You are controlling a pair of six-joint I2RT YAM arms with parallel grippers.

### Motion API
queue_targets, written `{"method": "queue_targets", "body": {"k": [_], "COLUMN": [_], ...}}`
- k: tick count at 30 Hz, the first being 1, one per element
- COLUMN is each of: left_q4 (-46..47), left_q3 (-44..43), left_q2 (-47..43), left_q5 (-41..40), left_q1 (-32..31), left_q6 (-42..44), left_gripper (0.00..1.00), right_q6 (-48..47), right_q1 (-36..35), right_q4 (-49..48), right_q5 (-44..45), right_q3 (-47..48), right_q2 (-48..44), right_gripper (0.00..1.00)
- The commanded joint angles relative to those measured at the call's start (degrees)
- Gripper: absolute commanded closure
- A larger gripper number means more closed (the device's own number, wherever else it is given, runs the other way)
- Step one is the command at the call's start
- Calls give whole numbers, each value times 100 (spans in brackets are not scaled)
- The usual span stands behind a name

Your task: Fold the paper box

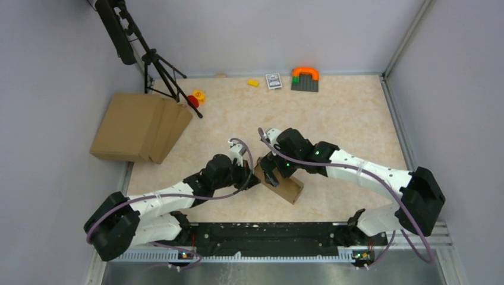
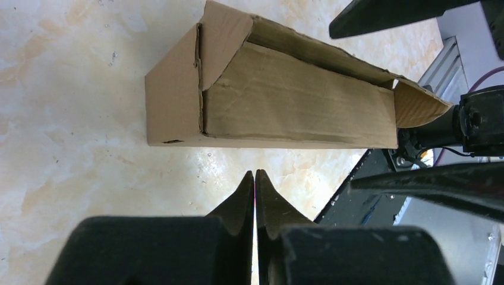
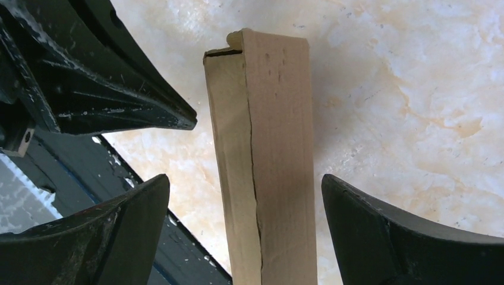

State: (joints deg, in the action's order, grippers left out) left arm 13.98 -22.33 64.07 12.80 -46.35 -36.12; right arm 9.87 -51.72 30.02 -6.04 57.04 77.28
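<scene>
The paper box (image 1: 287, 187) is a small brown cardboard box lying on the marbled table between the two arms, near the front edge. In the left wrist view the paper box (image 2: 279, 98) shows a folded end flap on its left and a loose flap at its right end. My left gripper (image 2: 255, 173) is shut on nothing, its tips a short way from the box's long side. My right gripper (image 3: 246, 184) stands open astride the paper box (image 3: 270, 148), its fingers (image 3: 362, 208) clear of the cardboard on both sides.
A pile of flat brown cardboard (image 1: 139, 126) lies at the back left beside a black tripod (image 1: 148, 56). Small toys (image 1: 304, 78), a card (image 1: 273, 81) and a yellow piece (image 1: 254, 83) sit along the back wall. The black base rail (image 1: 267, 234) runs close in front of the box.
</scene>
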Motion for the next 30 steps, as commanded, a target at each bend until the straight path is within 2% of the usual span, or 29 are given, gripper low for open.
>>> {"method": "queue_targets", "body": {"k": [1,7,12,17,22,24,27,30], "left_q4": [517,655,649,139,-607,-928,-1362,-1957], "left_q3": [70,29,18,-55,-342,-477,-598,-694], "left_q2": [115,275,246,-122,-641,-904,-1309,-1634], "left_q5": [189,323,346,255,158,-63,-800,-1635], "left_q1": [111,174,187,257,448,492,514,554], "left_q6": [-46,-45,-28,84,-25,-84,-418,-1340], "left_gripper": [100,100,100,100,100,100,100,100], "right_q6": [-130,-63,-24,-31,-38,-46,-87,-133], "right_q1": [-285,-575,-611,-646,-646,-646,-646,-648], "right_q4": [-7,94,57,-16,-185,-293,-412,-600], "right_q5": [418,1012,1250,1390,1409,1415,1400,1366], "right_q3": [126,116,49,-40,-175,-277,-431,-692], "right_q2": [189,382,415,349,93,-89,-406,-728], "right_gripper": [3,4,10,11,7,5,3,1]}}
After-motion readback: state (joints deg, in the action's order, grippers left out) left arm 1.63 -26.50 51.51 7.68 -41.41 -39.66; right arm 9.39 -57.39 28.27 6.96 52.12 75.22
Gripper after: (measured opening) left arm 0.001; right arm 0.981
